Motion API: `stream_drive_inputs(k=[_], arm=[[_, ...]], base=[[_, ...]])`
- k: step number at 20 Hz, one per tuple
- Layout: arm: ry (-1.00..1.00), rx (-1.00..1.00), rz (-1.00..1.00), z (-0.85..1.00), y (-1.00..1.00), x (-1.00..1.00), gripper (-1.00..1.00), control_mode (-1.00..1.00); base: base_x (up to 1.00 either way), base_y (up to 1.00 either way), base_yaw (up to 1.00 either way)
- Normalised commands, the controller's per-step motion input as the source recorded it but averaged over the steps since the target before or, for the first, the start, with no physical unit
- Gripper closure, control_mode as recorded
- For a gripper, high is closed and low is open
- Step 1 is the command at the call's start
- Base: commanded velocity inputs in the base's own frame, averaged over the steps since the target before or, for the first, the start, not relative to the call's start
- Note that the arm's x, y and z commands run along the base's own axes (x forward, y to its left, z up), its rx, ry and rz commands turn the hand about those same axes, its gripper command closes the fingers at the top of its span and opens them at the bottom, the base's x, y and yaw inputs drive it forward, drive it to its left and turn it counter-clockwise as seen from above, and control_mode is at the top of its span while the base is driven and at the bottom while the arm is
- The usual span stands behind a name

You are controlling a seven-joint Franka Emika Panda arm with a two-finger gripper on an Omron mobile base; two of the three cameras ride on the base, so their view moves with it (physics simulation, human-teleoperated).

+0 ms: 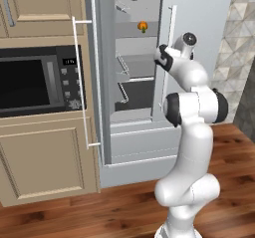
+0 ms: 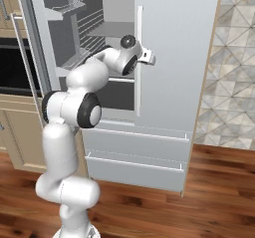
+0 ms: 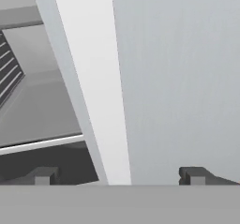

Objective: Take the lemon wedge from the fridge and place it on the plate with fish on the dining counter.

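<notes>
The end effector [image 3: 119,176] sits nearest, fingertips [image 3: 43,175] spread wide and holding nothing, right up against the white bar handle [image 3: 93,87] of the fridge's [image 2: 174,58] closed right door. That handle and door edge lie between its fingertips. The left door [image 1: 102,82] hangs open; the lemon wedge [image 1: 142,26] rests on an upper shelf [image 1: 137,35]. A black microwave [image 1: 37,80] sits to the left.

L fridge [image 1: 199,13] door open, way in free; shut R door handle [image 3: 101,101] between gripper [image 3: 119,175] jaws.
</notes>
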Motion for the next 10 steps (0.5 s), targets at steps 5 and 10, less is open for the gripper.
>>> stream_drive_inputs(k=[5,10], arm=[[0.00,0.00,0.00,-0.22,0.00,0.31,-1.00,-1.00],[0.00,0.00,0.00,-0.20,0.00,0.37,-1.00,-1.00]], base=[[0.00,0.00,0.00],[0.00,0.00,0.00]])
